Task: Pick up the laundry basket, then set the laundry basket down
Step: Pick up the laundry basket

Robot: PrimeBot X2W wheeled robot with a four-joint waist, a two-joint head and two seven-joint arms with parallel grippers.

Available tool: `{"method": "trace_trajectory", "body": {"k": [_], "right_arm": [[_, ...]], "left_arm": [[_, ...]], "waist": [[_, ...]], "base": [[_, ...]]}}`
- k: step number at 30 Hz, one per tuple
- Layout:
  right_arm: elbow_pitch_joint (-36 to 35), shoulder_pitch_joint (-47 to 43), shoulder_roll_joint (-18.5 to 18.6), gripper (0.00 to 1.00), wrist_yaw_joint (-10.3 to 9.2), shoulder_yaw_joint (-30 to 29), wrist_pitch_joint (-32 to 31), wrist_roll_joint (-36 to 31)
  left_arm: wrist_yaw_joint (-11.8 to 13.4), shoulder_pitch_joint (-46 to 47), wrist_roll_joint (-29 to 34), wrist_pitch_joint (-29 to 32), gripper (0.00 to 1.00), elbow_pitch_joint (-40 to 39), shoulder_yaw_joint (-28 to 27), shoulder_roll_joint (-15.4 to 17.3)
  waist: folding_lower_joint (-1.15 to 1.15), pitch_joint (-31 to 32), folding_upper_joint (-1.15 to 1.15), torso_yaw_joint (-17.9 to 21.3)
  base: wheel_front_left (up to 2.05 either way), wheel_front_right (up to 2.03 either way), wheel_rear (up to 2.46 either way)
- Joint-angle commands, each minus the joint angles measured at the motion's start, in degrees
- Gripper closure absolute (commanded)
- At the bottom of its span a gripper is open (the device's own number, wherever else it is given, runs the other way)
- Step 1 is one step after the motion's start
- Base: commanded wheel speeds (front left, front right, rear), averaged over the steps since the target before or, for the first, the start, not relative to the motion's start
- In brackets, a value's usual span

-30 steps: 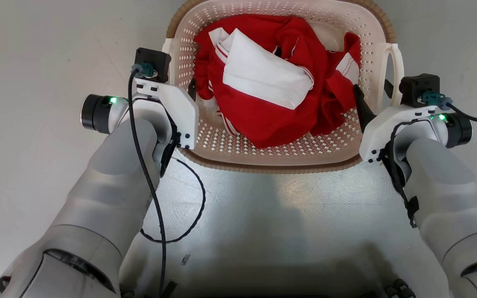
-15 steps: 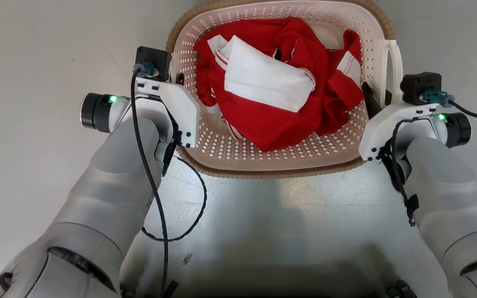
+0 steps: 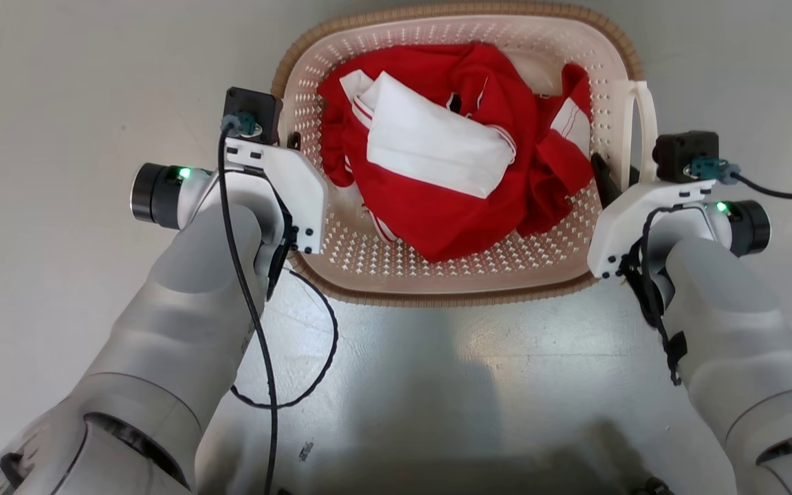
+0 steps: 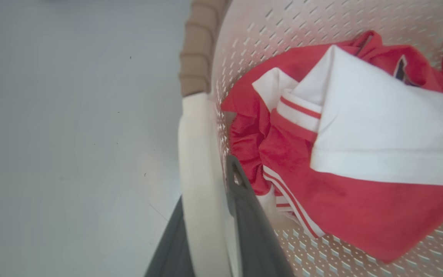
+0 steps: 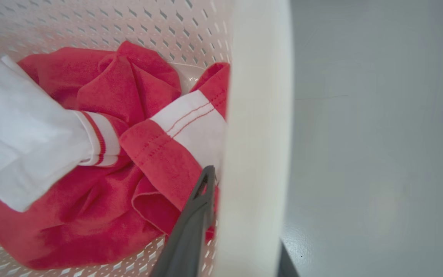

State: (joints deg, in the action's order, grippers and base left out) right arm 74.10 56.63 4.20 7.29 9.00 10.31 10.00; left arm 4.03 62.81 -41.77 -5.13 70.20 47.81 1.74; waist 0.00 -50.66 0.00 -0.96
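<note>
At floor level directly before the robot, the laundry basket (image 3: 451, 299) lies over the pale grey floor (image 3: 59, 103); whether it rests there or is just clear cannot be told. The left gripper (image 4: 206, 181) is clamped across the white left handle (image 4: 198, 146), the right gripper (image 5: 248, 181) likewise across the right handle (image 5: 258, 115). Step in hand: pick-up, grasp made. The next move calls for an even raise of both arms, keeping the load level. Condition: cream perforated walls, brown woven-look rim intact, red and white clothing (image 3: 451, 172) heaped inside.
</note>
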Motion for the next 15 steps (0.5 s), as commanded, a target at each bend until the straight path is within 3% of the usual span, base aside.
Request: {"method": "trace_trajectory", "body": {"k": [1,15], "right_arm": [[-0.2,-3.9,-1.3,1.0,0.2,1.9,-0.6,0.2],[-5.6,-12.3,-1.3,1.0,0.2,14.9,-7.8,14.7]], "left_arm": [[0.1,-0.9,-0.2,-0.6,1.0,-0.5,0.4,1.1],[-1.0,-7.0,-1.6,1.8,1.0,0.5,4.8,1.1]], "waist": [[0.0,1.3,0.0,0.2],[0.0,11.4,0.0,2.5]], "base": [[0.0,0.0,0.0],[0.0,0.0,0.0]]}}
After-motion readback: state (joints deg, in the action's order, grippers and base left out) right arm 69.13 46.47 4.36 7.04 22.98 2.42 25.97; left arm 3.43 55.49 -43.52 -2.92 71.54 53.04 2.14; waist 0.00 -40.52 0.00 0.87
